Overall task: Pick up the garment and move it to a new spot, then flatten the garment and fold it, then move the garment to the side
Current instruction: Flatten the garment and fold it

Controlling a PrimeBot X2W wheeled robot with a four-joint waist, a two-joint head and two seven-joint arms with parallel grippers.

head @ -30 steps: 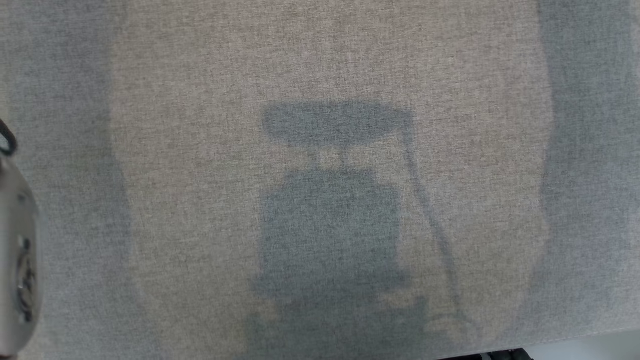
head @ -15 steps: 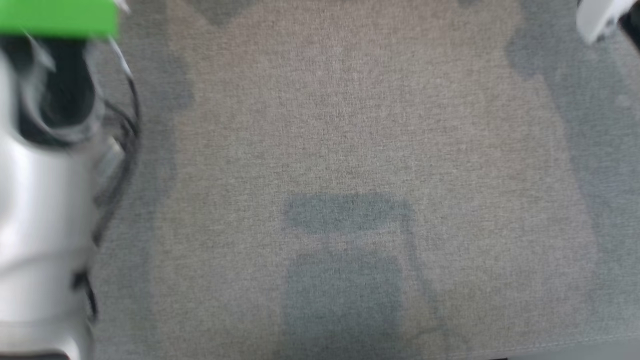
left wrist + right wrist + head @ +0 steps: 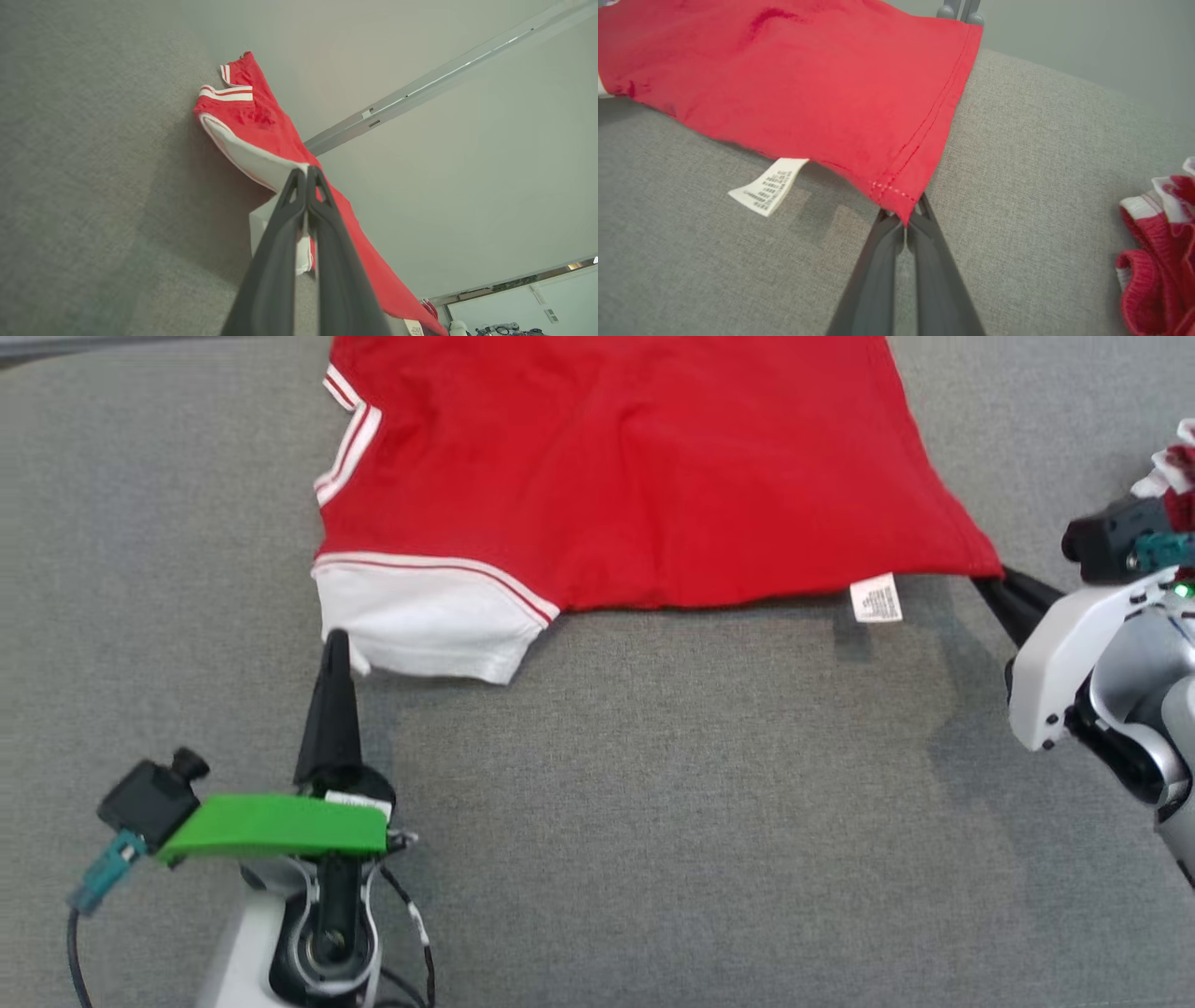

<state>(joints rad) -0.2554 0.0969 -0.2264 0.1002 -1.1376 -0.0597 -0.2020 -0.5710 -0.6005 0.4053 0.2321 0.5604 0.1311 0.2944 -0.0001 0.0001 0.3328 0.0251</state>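
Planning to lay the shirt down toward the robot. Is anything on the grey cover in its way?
Nothing visible does: the cover before the shirt is bare. The left gripper and right gripper pinch its near edge. A red-and-white bundle lies farther right, out of that path.

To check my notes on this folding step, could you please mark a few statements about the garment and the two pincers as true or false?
1. The right pincer is shut on a stitched corner of the red garment. True.
2. The white care label hangs beside the left pincer. False: it hangs from the near edge, close to the right pincer's corner.
3. The left pincer pinches the garment's white sleeve. True.
4. The garment lies crumpled in a heap. False: it is spread out, broadly flat, on the grey surface.
5. A second red-and-white cloth lies by the left pincer. False: it lies on the right pincer's side.
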